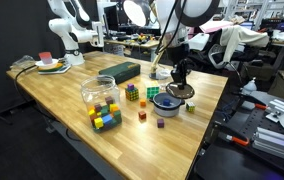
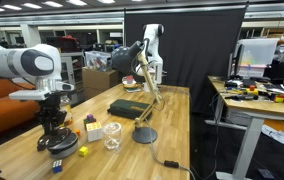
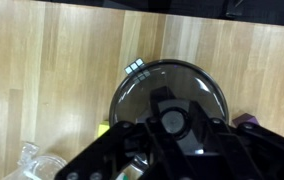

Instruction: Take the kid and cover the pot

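A round glass lid (image 3: 172,100) with a dark centre knob fills the wrist view. My gripper (image 3: 170,122) is straight above it, its fingers shut around the knob. In an exterior view the gripper (image 1: 179,78) hangs over the dark lid (image 1: 181,92), and a light grey pot (image 1: 167,103) sits just in front of it near the table's edge. In the other direction, the gripper (image 2: 52,128) holds the lid (image 2: 56,145) low over the wood. The pot does not show in the wrist view.
Rubik's cubes (image 1: 132,92) (image 3: 135,68), a clear jar of coloured blocks (image 1: 102,100), a dark box (image 1: 119,72), a lamp base (image 2: 144,135), a glass (image 2: 112,138) and small loose blocks (image 1: 160,123) stand around. The table edge (image 1: 214,110) is close.
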Tool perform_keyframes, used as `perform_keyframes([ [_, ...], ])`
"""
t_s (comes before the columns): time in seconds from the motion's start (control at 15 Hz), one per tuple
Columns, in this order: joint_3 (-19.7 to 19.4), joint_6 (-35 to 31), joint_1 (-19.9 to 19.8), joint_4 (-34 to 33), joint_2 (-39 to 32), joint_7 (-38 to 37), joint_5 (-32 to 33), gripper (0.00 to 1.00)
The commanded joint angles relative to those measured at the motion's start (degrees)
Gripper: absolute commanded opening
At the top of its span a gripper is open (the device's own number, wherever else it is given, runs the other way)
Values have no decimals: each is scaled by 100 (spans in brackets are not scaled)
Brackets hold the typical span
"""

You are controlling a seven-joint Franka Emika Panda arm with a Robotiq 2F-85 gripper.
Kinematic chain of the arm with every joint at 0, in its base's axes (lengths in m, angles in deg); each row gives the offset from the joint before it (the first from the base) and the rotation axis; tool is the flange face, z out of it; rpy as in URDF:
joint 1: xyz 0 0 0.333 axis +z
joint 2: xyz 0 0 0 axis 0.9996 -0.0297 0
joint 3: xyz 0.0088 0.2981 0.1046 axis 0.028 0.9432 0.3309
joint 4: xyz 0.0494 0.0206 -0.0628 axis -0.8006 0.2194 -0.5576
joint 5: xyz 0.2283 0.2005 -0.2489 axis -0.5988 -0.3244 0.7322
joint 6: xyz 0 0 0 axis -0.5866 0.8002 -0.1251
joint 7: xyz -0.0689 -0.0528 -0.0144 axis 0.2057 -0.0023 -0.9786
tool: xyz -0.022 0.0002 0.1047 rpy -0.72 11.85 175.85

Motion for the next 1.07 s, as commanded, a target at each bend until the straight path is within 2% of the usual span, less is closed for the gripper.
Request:
perform_keyframes([
  [0.0, 141, 222, 180, -425, -436, 49, 222, 8],
  [0.13, 228, 183, 238, -652, -650, 178, 39, 8],
  [0.2, 200, 16, 257, -409, -479, 18, 68, 33],
  [0.67, 206, 25, 275, -591, -659, 77, 66, 33],
  [0.73, 206, 26, 274, -591, -659, 78, 66, 8],
  [1.0, 78, -24, 228, -751, -814, 18, 141, 8],
])
